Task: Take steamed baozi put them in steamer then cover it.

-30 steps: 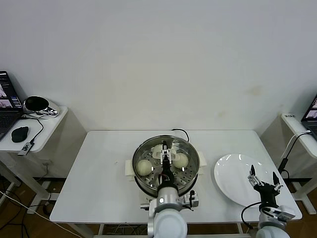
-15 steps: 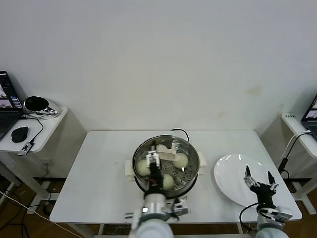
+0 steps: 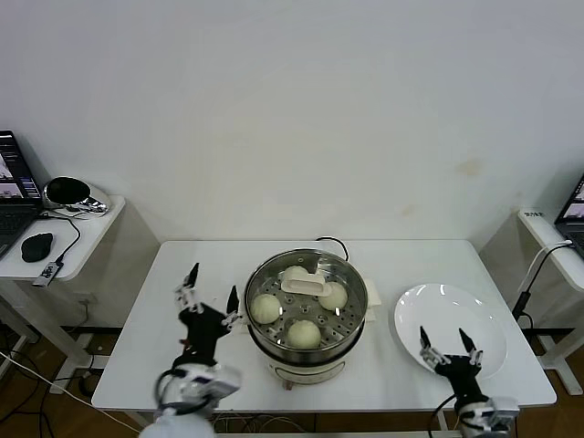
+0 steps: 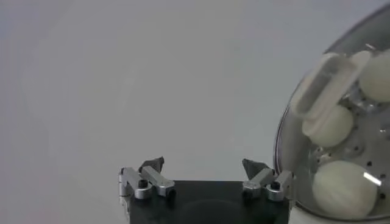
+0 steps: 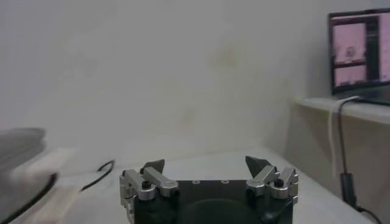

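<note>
**Lid on, buns in: both arms clear of the steamer**

The left gripper (image 3: 209,297) hovers with its jaws spread wide and nothing between them, over the bare table (image 3: 164,351) just left of the steamer (image 3: 306,306). The right gripper (image 3: 449,349) is equally wide and empty, still moving over the near edge of the white plate (image 3: 456,315) on the right.

Judging by the layout, the loading and covering look done, so the sensible move is simply to draw the left arm away low and to the left, keeping its fingers off the pot's rim and the white side handle so the glass lid (image 3: 345,274) is not nudged.

The steamer sits mid-table, a shiny steel pot on a white base, its cord trailing off the far side. Through the lid, whose cream handle (image 3: 304,286) lies across the middle, four pale steamed baozi (image 3: 304,334) rest on the perforated tray: one near, one left, one right, one far
</note>
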### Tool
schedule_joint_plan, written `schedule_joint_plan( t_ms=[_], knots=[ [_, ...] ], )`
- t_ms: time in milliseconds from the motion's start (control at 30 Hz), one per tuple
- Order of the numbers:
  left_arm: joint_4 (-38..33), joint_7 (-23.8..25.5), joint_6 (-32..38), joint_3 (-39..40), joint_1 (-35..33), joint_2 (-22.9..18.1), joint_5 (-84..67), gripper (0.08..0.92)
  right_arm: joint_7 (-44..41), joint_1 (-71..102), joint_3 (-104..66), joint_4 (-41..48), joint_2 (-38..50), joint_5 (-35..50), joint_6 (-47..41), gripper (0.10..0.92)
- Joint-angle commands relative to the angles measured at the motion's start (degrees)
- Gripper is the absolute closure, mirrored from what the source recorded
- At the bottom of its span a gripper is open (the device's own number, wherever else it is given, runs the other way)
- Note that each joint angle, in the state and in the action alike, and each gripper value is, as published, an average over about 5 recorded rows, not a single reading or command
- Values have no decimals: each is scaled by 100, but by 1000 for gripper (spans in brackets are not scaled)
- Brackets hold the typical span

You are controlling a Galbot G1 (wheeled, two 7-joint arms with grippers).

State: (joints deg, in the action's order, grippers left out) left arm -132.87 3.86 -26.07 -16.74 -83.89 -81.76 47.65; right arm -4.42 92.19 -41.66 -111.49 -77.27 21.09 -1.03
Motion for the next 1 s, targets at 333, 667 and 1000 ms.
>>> schedule_joint_plan(
  t_ms=[333, 667, 1000],
  knots=[
    [1077, -462, 2584, -1723, -2574, -123, -4757, 177, -177, 798, 182, -228, 423, -500, -46, 203],
    [1150, -226, 2305, -1841, -2403, -265, -5049, 177, -164, 766, 172, -153, 337, -656, 14, 203],
    [886, 50, 2103, -2116, -2511, -389, -5427, 177, 60, 775, 123, -213, 370, -612, -132, 203]
  ],
)
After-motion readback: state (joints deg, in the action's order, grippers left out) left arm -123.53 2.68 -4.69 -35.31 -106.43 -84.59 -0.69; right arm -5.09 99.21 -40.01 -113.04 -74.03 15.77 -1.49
